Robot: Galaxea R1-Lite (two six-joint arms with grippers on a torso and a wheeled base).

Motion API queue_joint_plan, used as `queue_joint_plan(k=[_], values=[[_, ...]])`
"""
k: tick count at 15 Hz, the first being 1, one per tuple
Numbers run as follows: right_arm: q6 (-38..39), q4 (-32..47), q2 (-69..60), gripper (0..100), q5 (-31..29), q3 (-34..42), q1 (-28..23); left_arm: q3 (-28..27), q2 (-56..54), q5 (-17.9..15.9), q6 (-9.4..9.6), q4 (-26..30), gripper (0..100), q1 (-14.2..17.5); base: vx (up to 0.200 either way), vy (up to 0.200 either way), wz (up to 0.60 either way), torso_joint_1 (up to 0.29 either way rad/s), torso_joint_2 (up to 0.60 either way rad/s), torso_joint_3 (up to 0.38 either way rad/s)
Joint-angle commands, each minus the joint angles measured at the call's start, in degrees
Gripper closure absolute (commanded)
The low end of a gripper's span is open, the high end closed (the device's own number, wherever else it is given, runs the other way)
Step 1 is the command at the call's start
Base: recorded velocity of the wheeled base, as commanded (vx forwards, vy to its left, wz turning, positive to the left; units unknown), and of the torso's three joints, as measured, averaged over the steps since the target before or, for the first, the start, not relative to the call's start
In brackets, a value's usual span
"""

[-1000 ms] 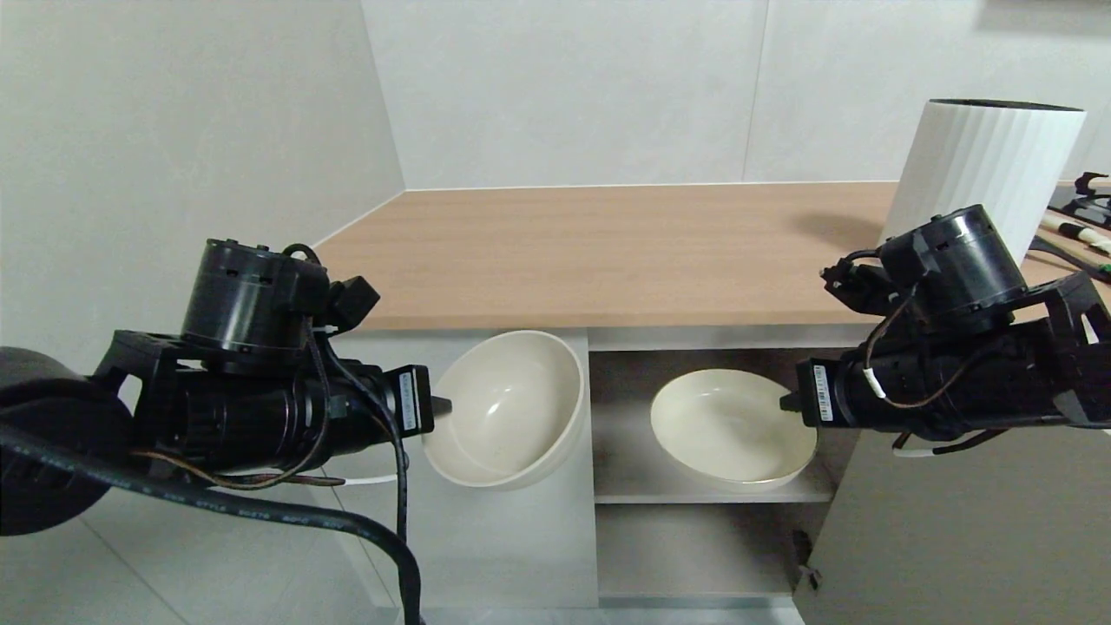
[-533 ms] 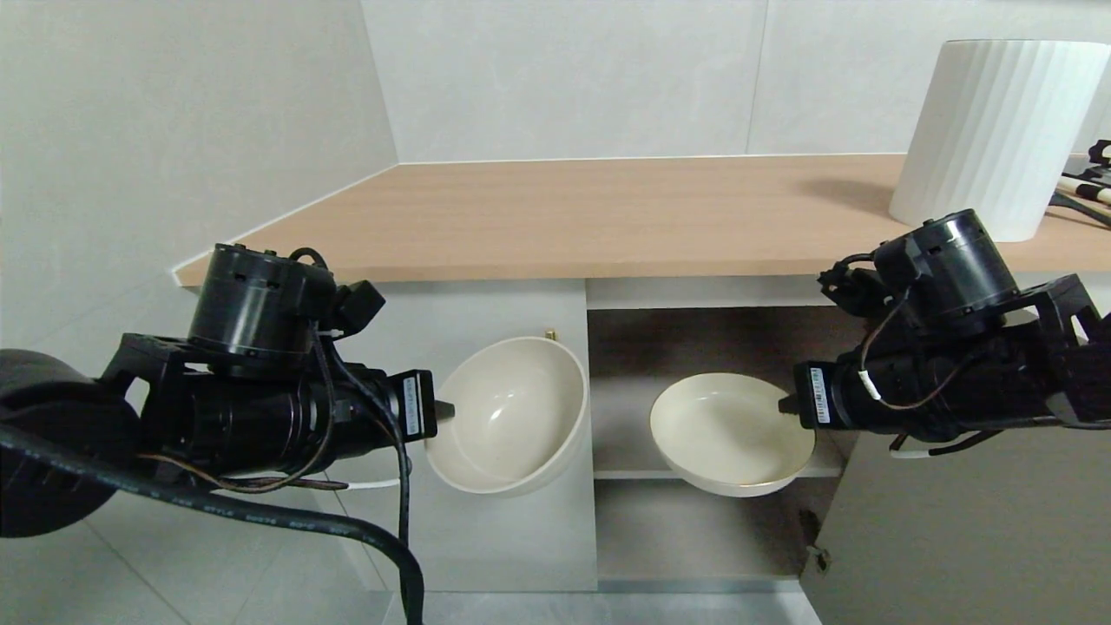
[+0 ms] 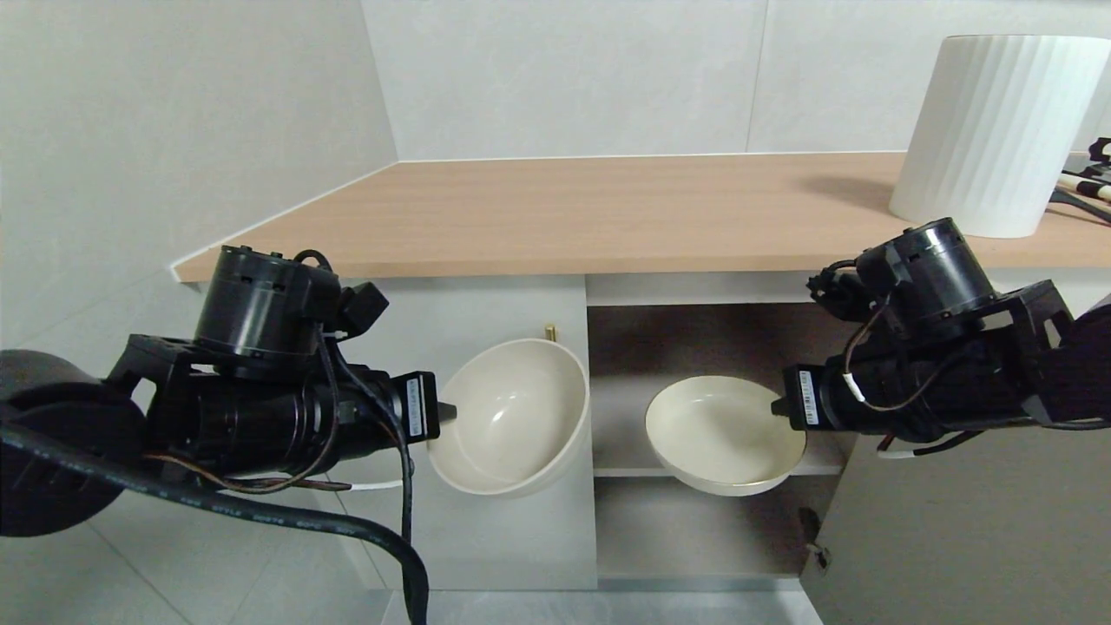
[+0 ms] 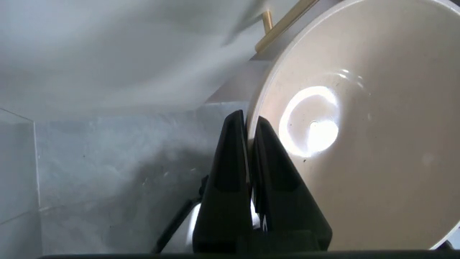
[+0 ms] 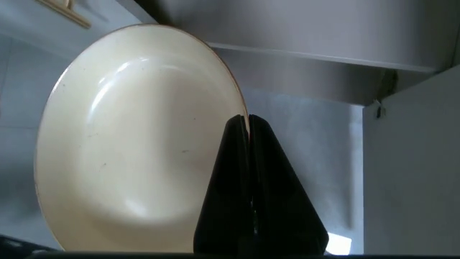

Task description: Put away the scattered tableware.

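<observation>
Before cabinet (image 3: 694,334): deep bowl (image 3: 512,417), shallow bowl (image 3: 720,434)

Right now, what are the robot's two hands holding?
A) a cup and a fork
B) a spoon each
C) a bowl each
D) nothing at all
C: the left gripper is pinched on the rim of the deep bowl, and the right gripper is pinched on the rim of the shallow bowl.
</observation>
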Motion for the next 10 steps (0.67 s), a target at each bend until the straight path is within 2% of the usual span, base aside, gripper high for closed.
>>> queue_joint_plan(k=[1,9,10], values=[[0.0,-1.1,6.8,100,0.0,-0.2,0.1,0.1,0.5,0.0,-0.03,0.0,100,-0.3,0.000,0.000,0.00,0.000,0.00,0.000],[0.4,-26.7,33.5,100,-7.2,-3.5,-1.9,0.0,1.6,0.0,-0.03,0.0,100,-0.4,0.000,0.000,0.00,0.000,0.00,0.000],[0.5,-26.8,34.5,100,-7.3,-4.2,-2.3,0.0,1.7,0.0,-0.03,0.0,100,-0.4,0.000,0.000,0.00,0.000,0.00,0.000]])
